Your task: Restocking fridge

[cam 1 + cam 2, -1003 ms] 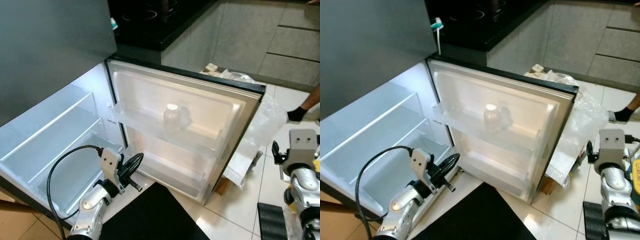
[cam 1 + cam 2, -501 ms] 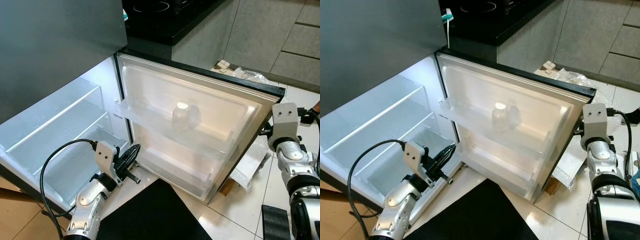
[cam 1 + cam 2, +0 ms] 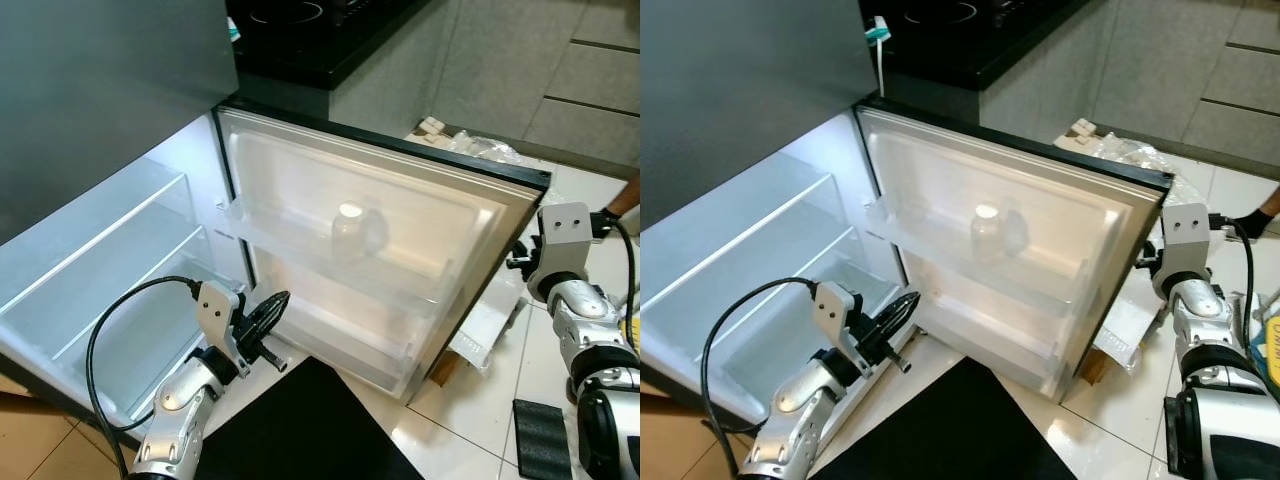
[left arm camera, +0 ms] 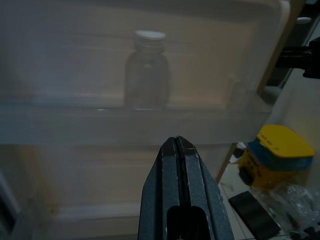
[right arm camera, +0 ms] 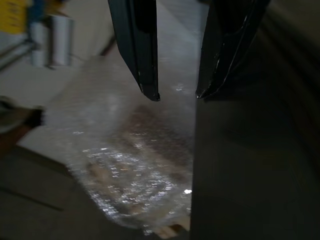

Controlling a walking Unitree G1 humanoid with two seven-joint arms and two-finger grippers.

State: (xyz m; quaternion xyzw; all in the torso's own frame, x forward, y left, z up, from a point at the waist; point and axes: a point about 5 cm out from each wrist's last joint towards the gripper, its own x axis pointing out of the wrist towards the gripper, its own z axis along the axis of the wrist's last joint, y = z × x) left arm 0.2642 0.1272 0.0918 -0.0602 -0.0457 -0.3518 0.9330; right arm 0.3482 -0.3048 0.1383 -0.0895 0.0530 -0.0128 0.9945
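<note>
Looking down from the head, the left gripper (image 3: 268, 312) hovers low, pressed closed, with the white open fridge door (image 3: 400, 215) beyond its tips. Left wrist view: the clear white-capped bottle (image 4: 146, 70) stands ahead on the door shelf. Right wrist view: the right gripper (image 5: 177, 95), spread apart, flanks the door's dark edge.

— Setting?
— Home kitchen: open fridge (image 3: 120, 250) with lit white shelves, black cooktop (image 3: 290, 15) on a dark counter (image 3: 330, 60), grey cabinet fronts (image 3: 520, 70).
— Floor?
— Glossy white tiles (image 3: 470, 440), black mat (image 3: 300, 430).
</note>
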